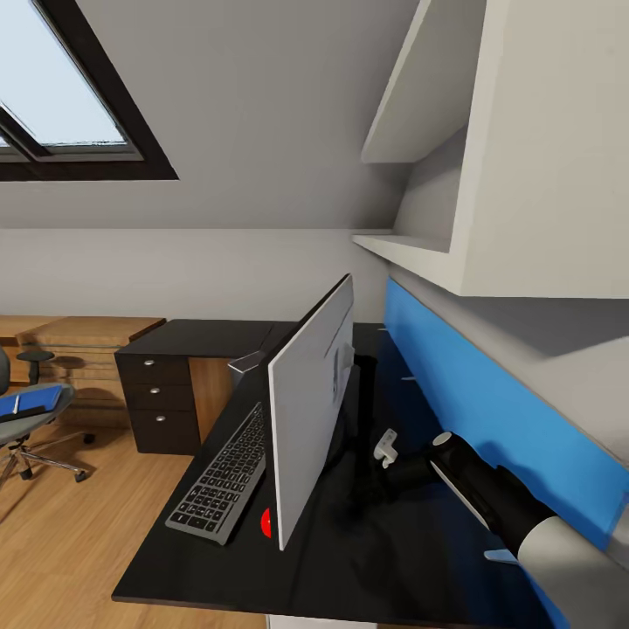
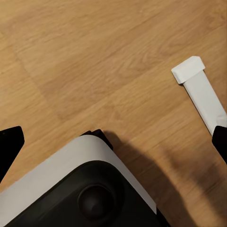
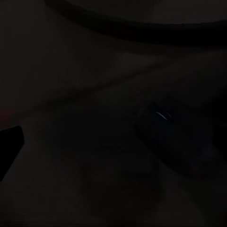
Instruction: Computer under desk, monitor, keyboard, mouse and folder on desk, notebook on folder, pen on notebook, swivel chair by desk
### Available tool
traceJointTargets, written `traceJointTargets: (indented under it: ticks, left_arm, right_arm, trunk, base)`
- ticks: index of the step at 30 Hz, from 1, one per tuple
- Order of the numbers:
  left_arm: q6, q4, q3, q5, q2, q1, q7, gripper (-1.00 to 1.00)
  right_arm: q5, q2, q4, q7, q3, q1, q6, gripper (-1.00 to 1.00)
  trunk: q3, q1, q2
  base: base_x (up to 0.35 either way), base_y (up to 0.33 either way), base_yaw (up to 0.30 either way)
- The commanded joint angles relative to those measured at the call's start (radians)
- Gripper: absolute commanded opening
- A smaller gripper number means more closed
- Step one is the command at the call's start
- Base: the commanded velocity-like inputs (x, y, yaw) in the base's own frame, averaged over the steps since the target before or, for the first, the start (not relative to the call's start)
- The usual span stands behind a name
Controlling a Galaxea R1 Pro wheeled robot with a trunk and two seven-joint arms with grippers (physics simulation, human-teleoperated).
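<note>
Head view is showing us our right arm reaching across the black worktop [image 1: 349, 559] behind the monitor [image 1: 310, 411], which is standing upright with its light grey back toward us and its long axis running away from us. The right claw [image 1: 387, 448] is hanging low over the dark surface, just beside the monitor's stand, and we are judging this arm the nearer one for anything on that side. In the right wrist view we are making out a dim rounded shape, perhaps the mouse [image 3: 179, 142], lying just ahead of the claw; it is too dark to be sure. How far that claw is parted, and whether it is touching anything, we cannot tell. The keyboard [image 1: 223, 476] is lying in front of the screen, parallel to it. Our left claw [image 2: 113, 142] is hanging over the wooden floor [image 2: 94, 56], spread wide and holding nothing.
</note>
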Motion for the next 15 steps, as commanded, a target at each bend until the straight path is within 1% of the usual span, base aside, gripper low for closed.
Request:
traceJointTargets:
  ticks: [1,10,12,15]
  left_arm:
    - [-0.002,-0.002,-0.002,0.010,0.000,0.000,0.001,1.00]
    - [-0.002,-0.001,0.000,0.012,0.000,0.000,0.001,1.00]
    - [-0.002,-0.001,0.000,0.011,0.000,0.000,0.001,1.00]
    - [-0.002,-0.001,0.001,0.011,-0.001,0.000,0.000,1.00]
  right_arm:
    - [-0.006,-0.001,-0.001,-0.002,0.003,-0.001,0.007,1.00]
    - [-0.003,0.000,-0.001,-0.002,0.007,0.000,0.007,1.00]
    - [0.004,0.001,0.000,-0.001,0.007,0.000,0.007,1.00]
    - [0.015,0.002,0.000,-0.001,0.007,0.000,0.007,1.00]
  trunk:
    - [-0.001,0.000,-0.001]
    - [-0.001,0.000,-0.001]
    - [-0.001,0.000,-0.001]
    - [-0.001,0.000,-0.001]
  base:
    - [0.000,-0.006,0.000]
    - [0.002,-0.004,0.000]
    - [0.070,-0.040,0.000]
    - [0.161,-0.084,0.000]
